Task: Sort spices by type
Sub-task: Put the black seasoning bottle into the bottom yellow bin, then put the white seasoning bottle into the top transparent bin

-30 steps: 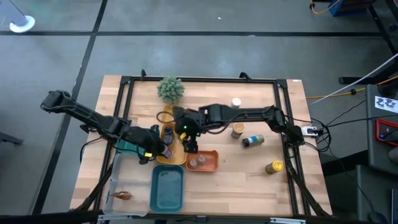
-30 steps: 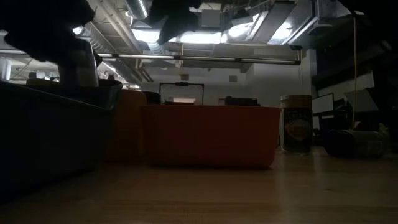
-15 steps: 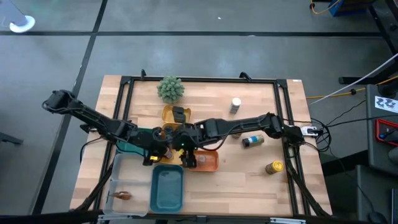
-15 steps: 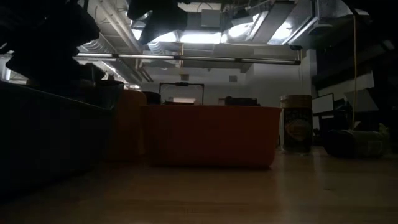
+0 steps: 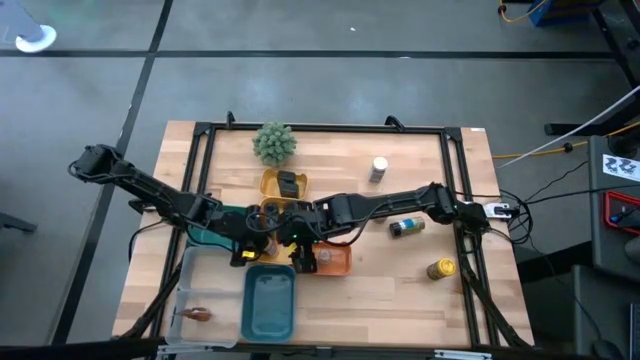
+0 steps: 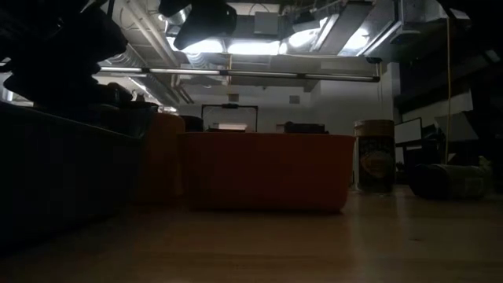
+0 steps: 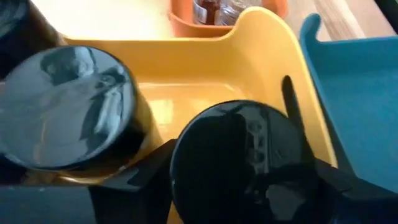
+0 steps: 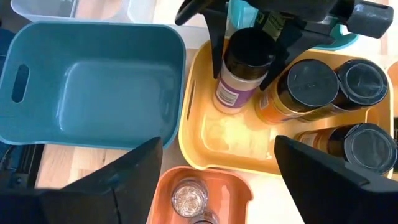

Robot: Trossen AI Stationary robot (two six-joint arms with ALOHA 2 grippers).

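Pale wooden planks make up the table (image 5: 400,290), framed by a black rail and set on a grey floor. At its middle, a black-capped spice jar with a pale body and purple label (image 8: 239,71) stands upright in the yellow plastic tray (image 8: 205,134), and the left gripper (image 8: 249,40) sits around its cap, one dark finger on each side — whether they press the jar or stand just clear of it I cannot tell. Beside it in the same tray stand three more dark-capped jars with orange contents (image 8: 303,87), close together. Just next to the yellow tray, the small orange plastic tray (image 8: 233,186) holds two clear glass jars (image 8: 188,198), and the right gripper (image 5: 305,258) hovers above this spot with its fingers spread wide and nothing between them. An empty-looking teal plastic tray (image 5: 268,300) lies alongside. Farther off on the bare wood are a white-capped bottle (image 5: 379,168), a dark bottle lying on its side (image 5: 405,227), a yellow-capped jar (image 5: 441,268) and a fuzzy green plant (image 5: 274,143).
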